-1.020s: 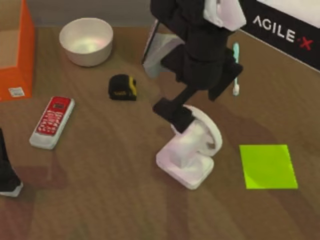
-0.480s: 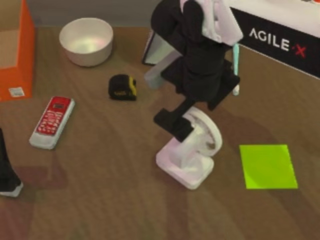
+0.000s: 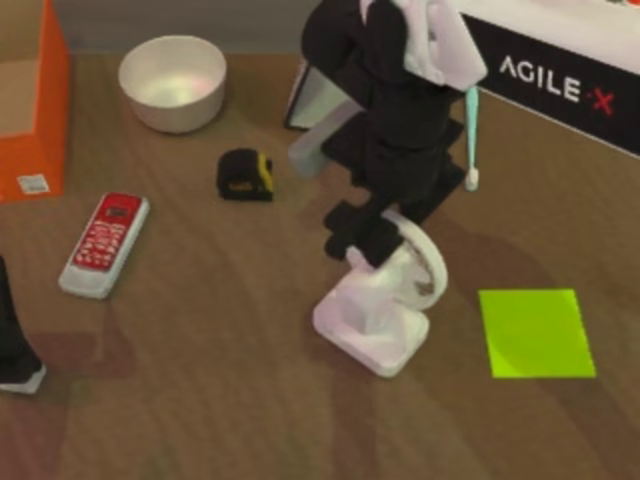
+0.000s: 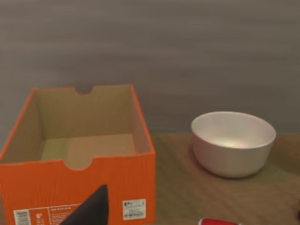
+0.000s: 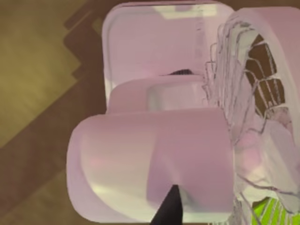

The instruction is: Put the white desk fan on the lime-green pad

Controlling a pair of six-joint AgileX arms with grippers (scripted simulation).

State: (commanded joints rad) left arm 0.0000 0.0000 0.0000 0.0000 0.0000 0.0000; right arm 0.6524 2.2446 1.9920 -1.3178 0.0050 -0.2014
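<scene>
White desk fan [image 3: 380, 305] stands upright on the wooden surface [image 3: 200, 400], just left of the lime-green pad [image 3: 536, 332] and apart from it. Right arm's jaws [image 3: 365, 235] sit at the fan's rear housing; whether they grip it I cannot tell. Left arm's jaws [image 3: 12, 350] rest at the surface's left edge.

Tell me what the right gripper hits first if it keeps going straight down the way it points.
Most likely the white desk fan: the right gripper points down at the back of its head, already at or very near it. Contact cannot be confirmed.
</scene>
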